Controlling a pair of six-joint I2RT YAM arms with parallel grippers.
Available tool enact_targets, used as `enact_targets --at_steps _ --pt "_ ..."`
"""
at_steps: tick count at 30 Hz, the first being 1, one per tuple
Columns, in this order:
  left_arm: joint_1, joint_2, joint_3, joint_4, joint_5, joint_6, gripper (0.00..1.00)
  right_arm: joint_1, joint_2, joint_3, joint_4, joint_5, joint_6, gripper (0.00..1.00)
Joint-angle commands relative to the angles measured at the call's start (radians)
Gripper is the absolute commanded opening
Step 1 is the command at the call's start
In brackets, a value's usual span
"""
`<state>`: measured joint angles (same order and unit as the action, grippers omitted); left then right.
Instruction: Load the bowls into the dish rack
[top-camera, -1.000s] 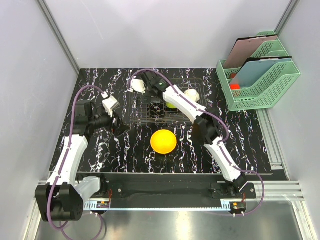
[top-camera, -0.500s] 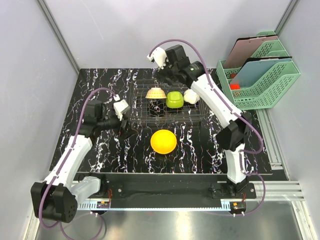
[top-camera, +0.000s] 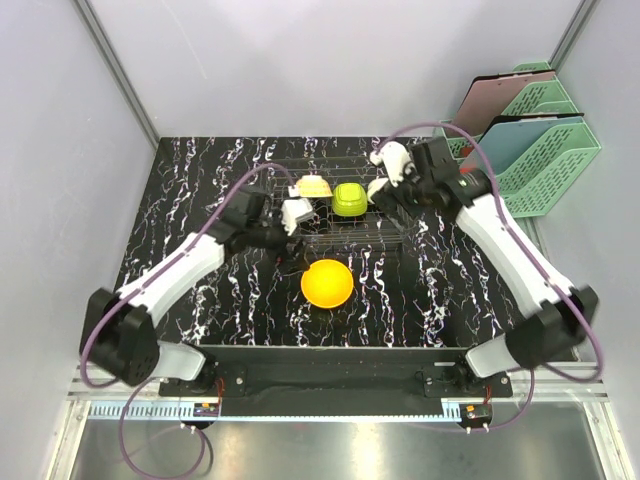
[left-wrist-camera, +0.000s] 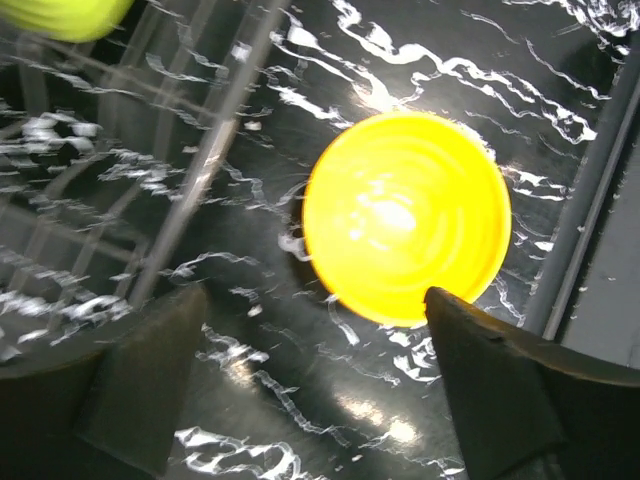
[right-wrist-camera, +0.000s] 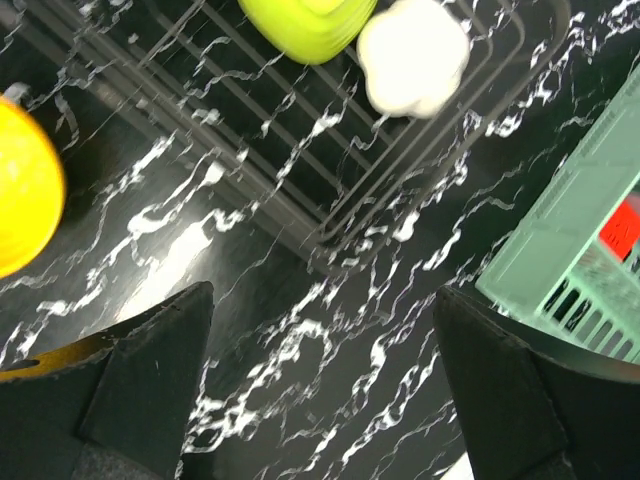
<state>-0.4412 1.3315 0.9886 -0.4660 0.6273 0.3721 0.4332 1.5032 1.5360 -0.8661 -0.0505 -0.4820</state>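
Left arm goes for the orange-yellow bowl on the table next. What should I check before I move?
1. Left gripper open and empty: ok.
2. Round orange-yellow plastic bowl free to grasp: ok, alone on the black marbled table, apart from the thin wire dish rack.
3. Bowl centred between the left fingers: not ok, it lies off to one side.
4. Which way up the bowl lies: cannot tell.
5. Room in the rack: ok, bare wires in front of the lime green plastic bowl and the white plastic bowl.
6. Right gripper out of the way: ok, open and empty, by the rack's right end.
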Motion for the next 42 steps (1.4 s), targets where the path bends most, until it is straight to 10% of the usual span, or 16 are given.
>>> enact_targets --at_steps 1,22,33,42 --pt "-0.054 0.083 0.068 0.007 -0.061 -0.047 0.88 -0.007 -0.165 -0.108 0.07 -0.012 0.04 0.99" --pt "-0.139 0.316 0.128 -0.039 -0.101 -0.053 0.49 -0.06 -0.23 -0.122 0.062 -0.155 0.082 0.98" --pt "-0.154 0.344 0.142 -0.054 -0.106 -0.05 0.0 -0.06 -0.232 -0.139 0.073 -0.163 0.091 0.98" --pt "-0.154 0.299 0.258 -0.152 -0.037 -0.01 0.0 -0.059 -0.216 -0.134 0.073 -0.157 0.097 0.98"
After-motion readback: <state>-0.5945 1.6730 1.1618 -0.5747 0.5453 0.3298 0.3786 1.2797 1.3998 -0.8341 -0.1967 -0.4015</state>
